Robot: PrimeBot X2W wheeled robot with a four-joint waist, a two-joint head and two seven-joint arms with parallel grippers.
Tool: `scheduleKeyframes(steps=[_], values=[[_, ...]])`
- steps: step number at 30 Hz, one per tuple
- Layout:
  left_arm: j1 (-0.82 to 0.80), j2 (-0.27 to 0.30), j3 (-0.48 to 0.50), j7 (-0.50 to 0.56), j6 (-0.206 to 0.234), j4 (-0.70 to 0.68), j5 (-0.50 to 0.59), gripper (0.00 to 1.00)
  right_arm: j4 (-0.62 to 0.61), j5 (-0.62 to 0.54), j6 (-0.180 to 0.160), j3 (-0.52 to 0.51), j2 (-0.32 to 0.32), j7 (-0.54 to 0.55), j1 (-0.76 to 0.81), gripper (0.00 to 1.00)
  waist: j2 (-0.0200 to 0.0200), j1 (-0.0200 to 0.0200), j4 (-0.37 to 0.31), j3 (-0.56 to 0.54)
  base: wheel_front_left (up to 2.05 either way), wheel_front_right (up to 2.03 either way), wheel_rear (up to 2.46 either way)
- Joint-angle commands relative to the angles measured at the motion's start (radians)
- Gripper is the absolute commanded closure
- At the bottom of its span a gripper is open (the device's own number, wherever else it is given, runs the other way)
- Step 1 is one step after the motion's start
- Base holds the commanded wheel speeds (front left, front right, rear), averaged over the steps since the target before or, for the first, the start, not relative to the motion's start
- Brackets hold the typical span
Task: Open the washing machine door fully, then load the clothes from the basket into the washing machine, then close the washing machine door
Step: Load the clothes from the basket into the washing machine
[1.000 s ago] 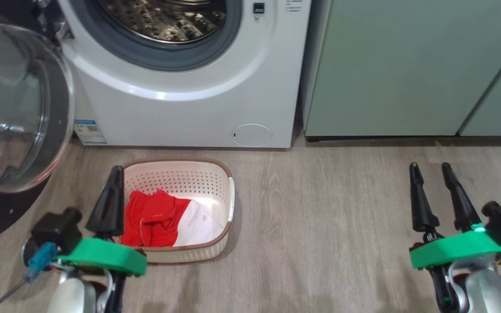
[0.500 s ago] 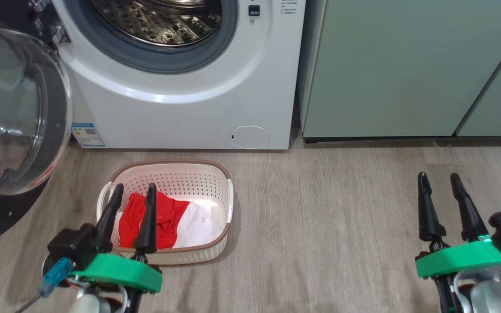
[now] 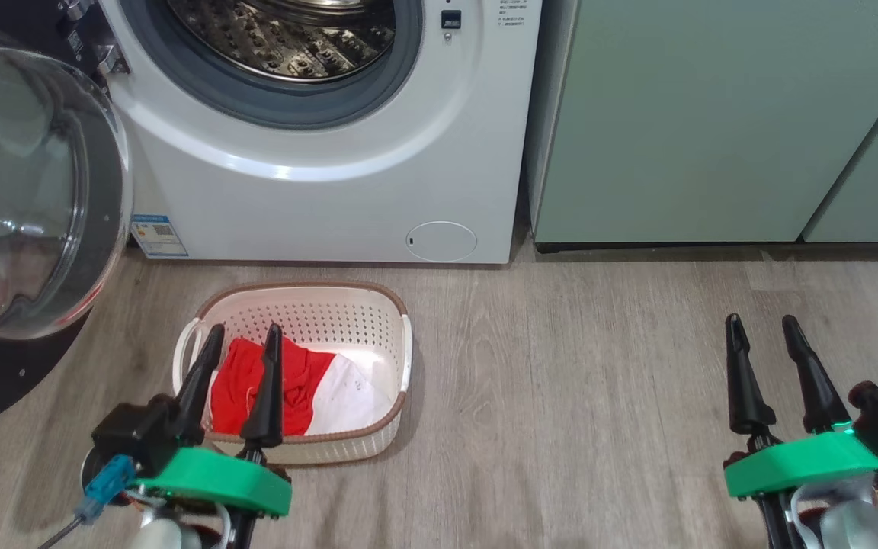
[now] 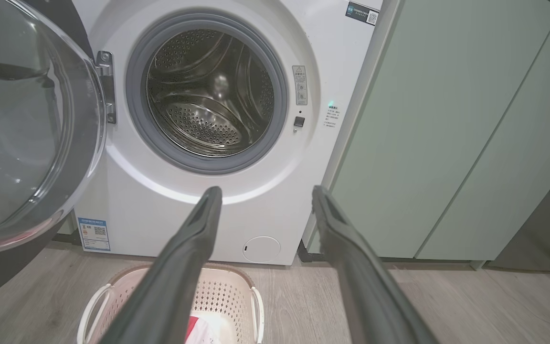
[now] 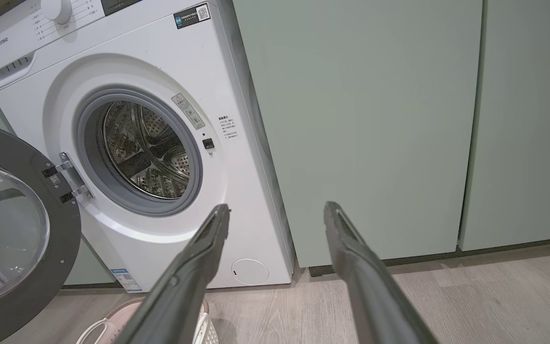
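Red and white clothes (image 3: 298,381) in basket (image 3: 309,287), just ahead of left gripper (image 3: 245,329), fingers spread, empty

It looked like a home laundry corner: a white front-loading washing machine (image 3: 317,206) stood beside pale green cabinets (image 3: 713,114) on wood-look flooring (image 3: 599,396), a basket (image 3: 355,446) of clothes (image 3: 306,385) before it.

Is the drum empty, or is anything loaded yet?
Empty, as far as visible: the drum shows bare perforated steel past the open washing machine door, and the red and white clothes lie in the basket.
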Motion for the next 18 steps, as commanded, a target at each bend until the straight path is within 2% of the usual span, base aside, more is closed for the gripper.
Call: scheduleKeyframes(steps=[1,18], values=[[-0.016,0.009,0.029,-0.005,-0.004,-0.031,0.007,0.00,-0.029,-0.010,0.000,0.025,-0.004,-0.009,-0.026,0.00,0.0000,0.0000,-0.001,-0.001,0.00,0.00,0.00],[-0.012,0.009,0.027,-0.005,0.006,-0.024,0.003,0.00,-0.009,0.005,0.000,0.033,-0.003,-0.009,-0.031,0.00,0.0000,0.0000,0.001,-0.012,0.00,0.00,0.00]])
